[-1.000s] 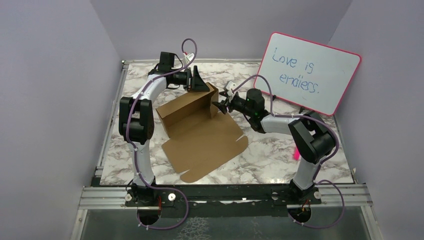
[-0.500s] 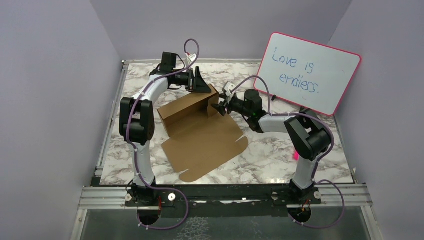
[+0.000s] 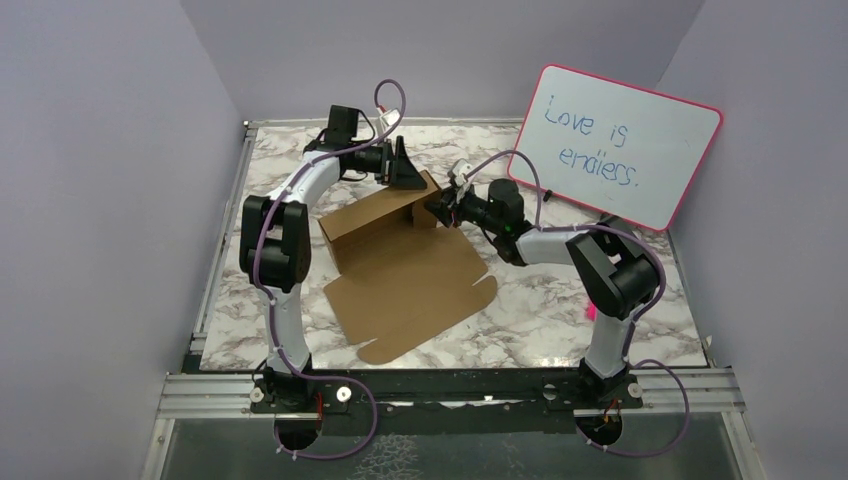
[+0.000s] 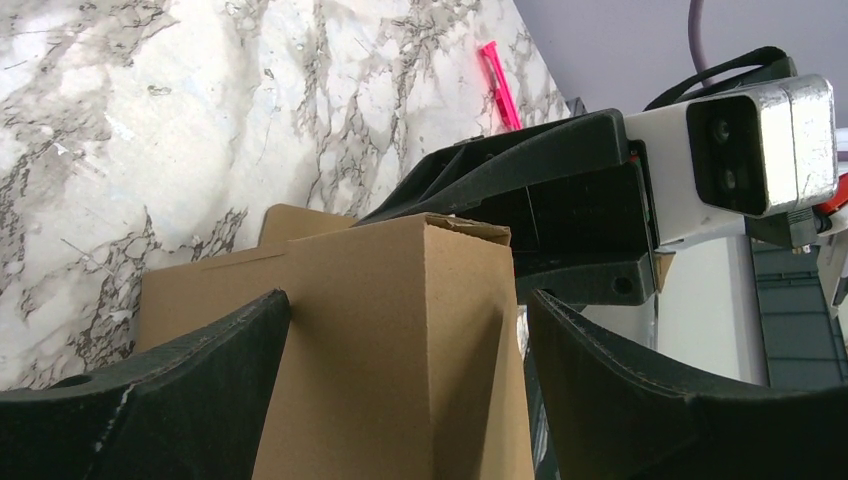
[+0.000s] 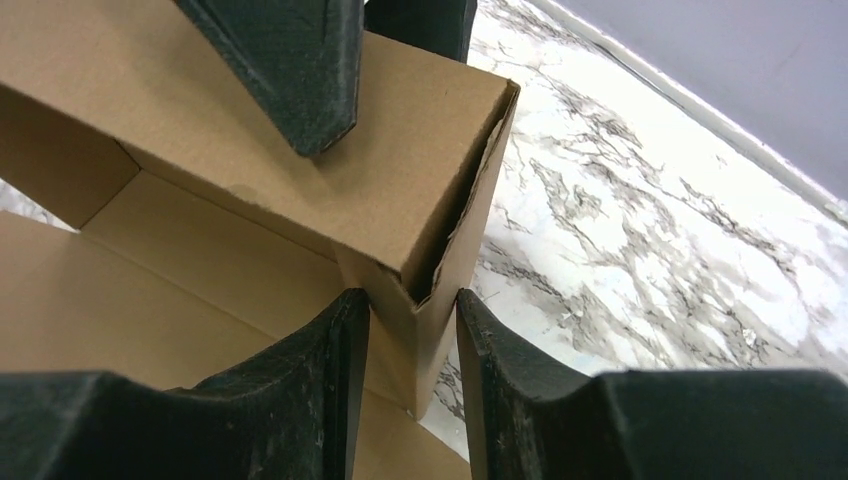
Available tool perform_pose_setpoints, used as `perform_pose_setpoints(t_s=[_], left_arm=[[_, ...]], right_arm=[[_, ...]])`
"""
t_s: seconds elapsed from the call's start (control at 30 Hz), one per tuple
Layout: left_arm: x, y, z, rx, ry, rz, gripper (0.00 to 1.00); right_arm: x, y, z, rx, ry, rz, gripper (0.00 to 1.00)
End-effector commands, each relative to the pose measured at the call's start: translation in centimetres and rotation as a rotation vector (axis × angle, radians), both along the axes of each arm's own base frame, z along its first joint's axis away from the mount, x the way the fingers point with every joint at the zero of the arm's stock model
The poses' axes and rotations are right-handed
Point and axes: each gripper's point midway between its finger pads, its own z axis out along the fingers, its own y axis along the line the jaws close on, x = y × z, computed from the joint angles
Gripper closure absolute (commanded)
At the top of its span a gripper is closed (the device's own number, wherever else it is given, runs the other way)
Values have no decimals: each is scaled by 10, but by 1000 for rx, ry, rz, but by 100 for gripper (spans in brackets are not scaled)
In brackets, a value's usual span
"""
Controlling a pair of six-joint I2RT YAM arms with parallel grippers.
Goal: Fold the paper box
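Top external: box (image 3: 405,275) lies mid-way across the table (image 3: 560,325), part folded, with the far wall up and the near panel flat. Left gripper (image 3: 404,166) is at the wall's far right corner, jaws spread wide astride it, not clamping. Right wrist: right gripper (image 5: 412,300) is pinched on that wall's upright end corner, one finger against each side.

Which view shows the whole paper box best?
The top external view: the whole paper box shows, far wall raised, near panel flat. The left wrist view shows only its upright corner; the right wrist view only its end wall and part of the inside.
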Motion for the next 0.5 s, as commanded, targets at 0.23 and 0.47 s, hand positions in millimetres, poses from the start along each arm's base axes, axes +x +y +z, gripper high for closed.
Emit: perform_pose_setpoints(t_s=[0.23, 0.47], left_arm=[[-35, -33, 24, -37, 16, -107, 12], [-33, -31, 18, -6, 45, -62, 12]], right_arm=[[12, -18, 31, 124, -42, -213, 64], [16, -32, 22, 101, -48, -321, 67]])
